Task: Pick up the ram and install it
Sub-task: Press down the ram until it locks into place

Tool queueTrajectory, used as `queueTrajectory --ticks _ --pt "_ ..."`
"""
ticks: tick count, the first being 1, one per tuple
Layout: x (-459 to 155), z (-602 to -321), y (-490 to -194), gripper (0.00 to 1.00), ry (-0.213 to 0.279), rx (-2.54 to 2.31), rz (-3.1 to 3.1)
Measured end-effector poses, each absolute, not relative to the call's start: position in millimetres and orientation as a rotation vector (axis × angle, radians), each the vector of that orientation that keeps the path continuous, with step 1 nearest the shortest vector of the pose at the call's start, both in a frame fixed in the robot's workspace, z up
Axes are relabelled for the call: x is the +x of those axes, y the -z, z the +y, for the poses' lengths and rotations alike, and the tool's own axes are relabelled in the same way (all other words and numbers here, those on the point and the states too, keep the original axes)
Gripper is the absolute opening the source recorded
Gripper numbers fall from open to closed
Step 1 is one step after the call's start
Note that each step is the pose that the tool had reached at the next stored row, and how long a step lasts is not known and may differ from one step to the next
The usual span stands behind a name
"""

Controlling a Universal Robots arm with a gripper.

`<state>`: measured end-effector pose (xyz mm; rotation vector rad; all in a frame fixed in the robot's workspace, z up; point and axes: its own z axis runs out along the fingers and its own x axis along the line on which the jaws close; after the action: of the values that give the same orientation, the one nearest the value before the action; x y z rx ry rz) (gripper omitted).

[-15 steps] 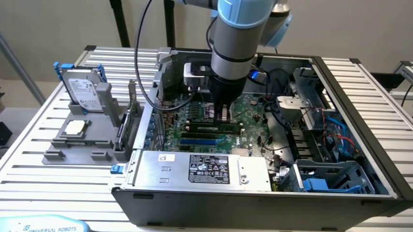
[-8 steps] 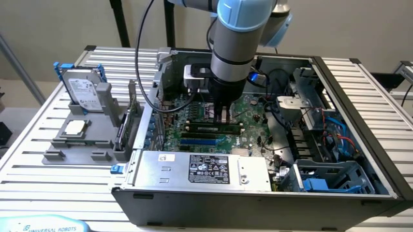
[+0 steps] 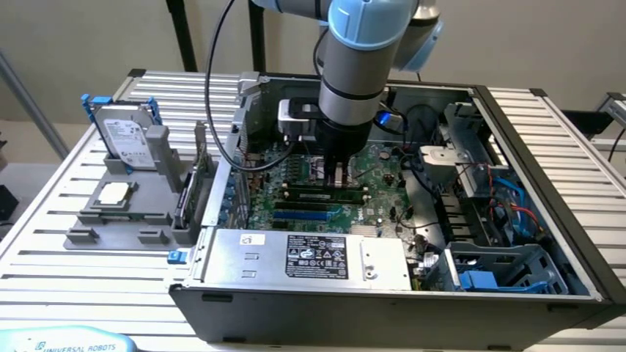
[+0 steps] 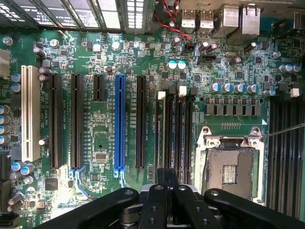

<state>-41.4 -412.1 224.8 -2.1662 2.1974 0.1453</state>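
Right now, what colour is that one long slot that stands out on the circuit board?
Bright blue slot, clearest in the wrist view.

"UNIVERSAL ROBOTS" on pale blue object at front left

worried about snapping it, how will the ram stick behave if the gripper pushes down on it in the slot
The ram is a long thin board lying along its slot under the gripper, so it is probably stiff but fragile under uneven pressure. Being narrow, it could tilt sideways if pushed off-centre.

Beige wall (image 3: 78, 37), slatted metal table (image 3: 577, 147)
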Motion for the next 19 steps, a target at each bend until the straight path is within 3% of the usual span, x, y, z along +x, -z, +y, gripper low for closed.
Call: queueTrajectory --ticks 19 --pt "-41.6 -412.1 -249.9 0.11 -0.146 -2.164 2.198"
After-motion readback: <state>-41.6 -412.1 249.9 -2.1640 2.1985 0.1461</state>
